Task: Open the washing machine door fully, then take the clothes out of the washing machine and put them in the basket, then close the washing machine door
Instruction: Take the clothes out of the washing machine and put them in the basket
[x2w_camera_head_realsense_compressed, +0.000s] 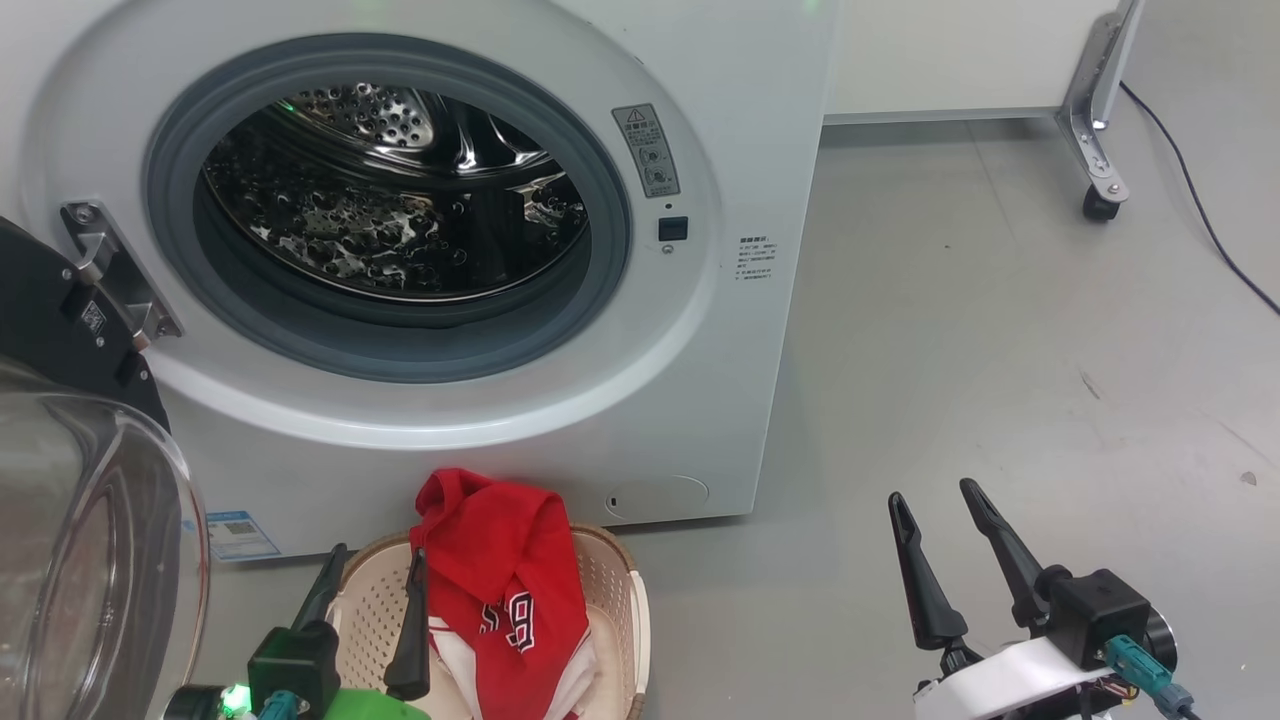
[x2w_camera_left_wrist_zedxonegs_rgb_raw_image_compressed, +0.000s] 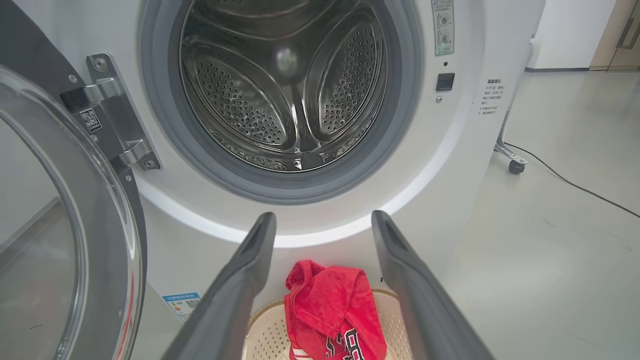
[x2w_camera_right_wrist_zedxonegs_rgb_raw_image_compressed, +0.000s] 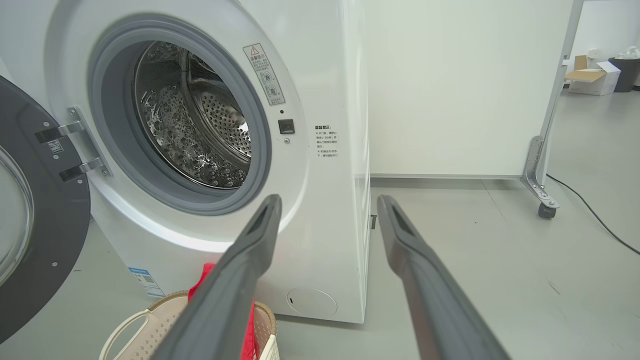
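The white washing machine (x2w_camera_head_realsense_compressed: 640, 380) stands with its steel drum (x2w_camera_head_realsense_compressed: 400, 190) bare inside. Its door (x2w_camera_head_realsense_compressed: 95, 540) hangs swung out to the left on the metal hinge (x2w_camera_head_realsense_compressed: 115, 275), glass bowl toward me. The red clothes (x2w_camera_head_realsense_compressed: 505, 580) lie draped in the cream basket (x2w_camera_head_realsense_compressed: 615, 600) on the floor before the machine, one fold over the far rim. My left gripper (x2w_camera_head_realsense_compressed: 375, 565) hovers open just left of the clothes, holding nothing. My right gripper (x2w_camera_head_realsense_compressed: 935, 495) stands open over bare floor to the right. The left wrist view shows the clothes (x2w_camera_left_wrist_zedxonegs_rgb_raw_image_compressed: 330, 305) between my open fingers (x2w_camera_left_wrist_zedxonegs_rgb_raw_image_compressed: 250, 260).
A white panel on a metal leg with a caster (x2w_camera_head_realsense_compressed: 1100, 205) stands at the back right, with a black cable (x2w_camera_head_realsense_compressed: 1200, 220) trailing across the grey floor. A blue label sticker (x2w_camera_head_realsense_compressed: 240, 535) marks the machine's lower left. Cardboard boxes (x2w_camera_right_wrist_zedxonegs_rgb_raw_image_compressed: 590, 75) sit far off.
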